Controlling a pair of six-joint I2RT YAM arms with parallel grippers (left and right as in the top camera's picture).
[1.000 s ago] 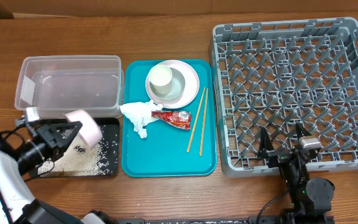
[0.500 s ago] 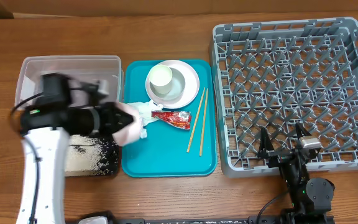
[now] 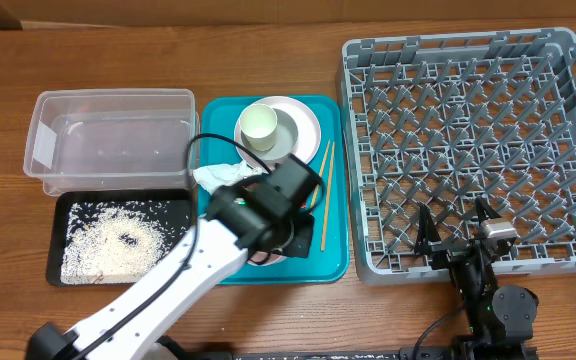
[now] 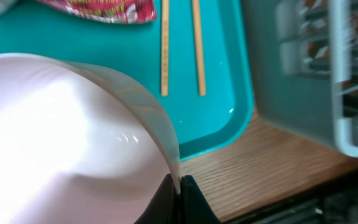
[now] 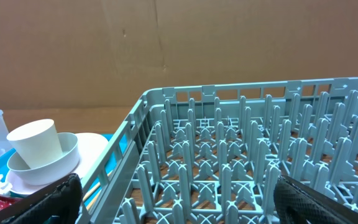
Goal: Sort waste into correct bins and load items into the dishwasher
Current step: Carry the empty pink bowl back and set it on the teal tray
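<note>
Left jaws pinch shut on the rim of the pink bowl (image 4: 61,143), held over the teal tray (image 4: 219,62) near the chopsticks (image 4: 165,50); right jaws gape empty by the dish rack (image 3: 468,140). That thin edge grip could slip mid-carry, dropping the bowl
</note>
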